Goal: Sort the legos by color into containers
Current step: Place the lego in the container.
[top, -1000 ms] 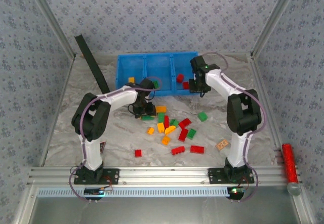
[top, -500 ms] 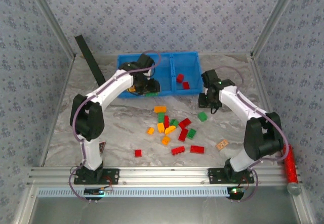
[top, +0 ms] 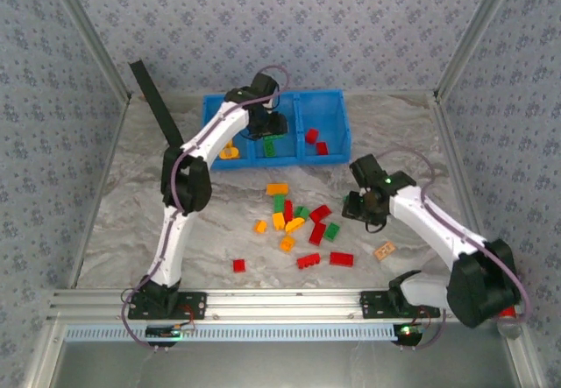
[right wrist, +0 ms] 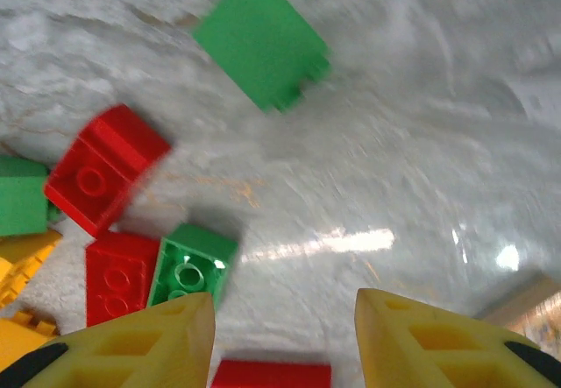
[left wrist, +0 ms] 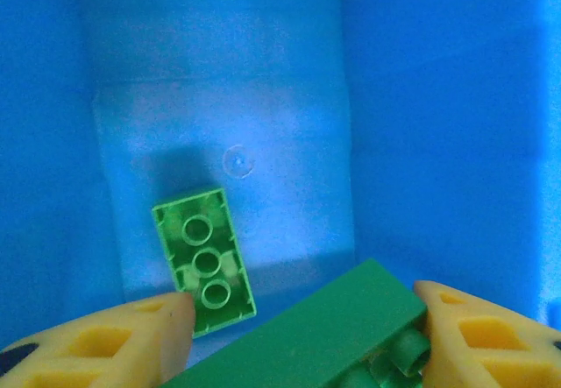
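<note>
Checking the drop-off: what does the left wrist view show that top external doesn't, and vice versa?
Left wrist adds the grip: a dark green brick between the fingers of the left gripper, over a lighter green brick on the compartment floor. Top external adds the loose legos on the table, the right gripper near them, and red bricks in the right compartment. Both share the blue bin.

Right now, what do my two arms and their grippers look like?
Both the left arm and right arm have white links, black joints and looping purple cables. Fingers are yellow with dark marks. Green lights glow below the black bases.
</note>
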Action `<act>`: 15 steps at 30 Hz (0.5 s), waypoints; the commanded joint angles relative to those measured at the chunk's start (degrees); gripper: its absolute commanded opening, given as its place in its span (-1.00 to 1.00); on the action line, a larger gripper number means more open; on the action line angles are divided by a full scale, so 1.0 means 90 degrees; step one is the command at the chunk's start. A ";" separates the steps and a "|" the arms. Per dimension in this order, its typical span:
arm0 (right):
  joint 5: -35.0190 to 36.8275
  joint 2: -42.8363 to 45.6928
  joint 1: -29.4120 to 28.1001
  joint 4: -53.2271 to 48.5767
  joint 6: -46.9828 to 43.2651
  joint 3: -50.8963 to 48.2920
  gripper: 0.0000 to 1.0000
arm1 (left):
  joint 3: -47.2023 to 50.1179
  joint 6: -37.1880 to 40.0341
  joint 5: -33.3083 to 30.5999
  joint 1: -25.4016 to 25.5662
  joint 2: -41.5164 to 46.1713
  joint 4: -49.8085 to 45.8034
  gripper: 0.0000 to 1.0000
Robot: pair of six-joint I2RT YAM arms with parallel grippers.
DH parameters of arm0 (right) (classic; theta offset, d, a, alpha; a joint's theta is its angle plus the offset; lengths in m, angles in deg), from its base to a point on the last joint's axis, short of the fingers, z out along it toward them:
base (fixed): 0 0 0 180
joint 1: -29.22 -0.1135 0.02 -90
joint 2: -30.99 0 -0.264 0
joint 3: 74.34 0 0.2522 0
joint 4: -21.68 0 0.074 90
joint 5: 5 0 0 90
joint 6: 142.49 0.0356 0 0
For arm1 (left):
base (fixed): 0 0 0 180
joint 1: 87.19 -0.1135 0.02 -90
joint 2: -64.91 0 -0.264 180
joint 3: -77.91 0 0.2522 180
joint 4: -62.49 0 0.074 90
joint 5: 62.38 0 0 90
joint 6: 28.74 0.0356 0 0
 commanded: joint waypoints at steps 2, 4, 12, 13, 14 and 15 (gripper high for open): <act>-0.0048 0.0822 0.0070 -0.0228 0.1180 -0.0586 -0.01 | -0.0591 0.0059 -0.0087 -0.0122 -0.0453 -0.0374 -0.43; -0.0099 0.1093 0.0070 -0.0127 0.1388 -0.0761 0.02 | -0.0665 0.0030 -0.0079 -0.0166 -0.0605 -0.0366 -0.41; -0.0259 0.1368 0.0109 0.0162 0.1503 -0.1026 0.16 | -0.0683 -0.0009 -0.0026 -0.0192 -0.0767 -0.0354 -0.20; -0.0331 0.1313 0.0092 0.0205 0.1496 -0.1045 0.16 | -0.0688 -0.0026 -0.0012 -0.0192 -0.0748 -0.0364 -0.16; -0.0363 0.1280 0.0058 0.0236 0.1522 -0.1060 0.16 | -0.0689 -0.0037 0.0014 -0.0192 -0.0722 -0.0355 -0.13; -0.0368 0.1250 0.0009 0.0274 0.1559 -0.1084 0.16 | -0.0670 -0.0029 0.0019 -0.0192 -0.0686 -0.0328 -0.13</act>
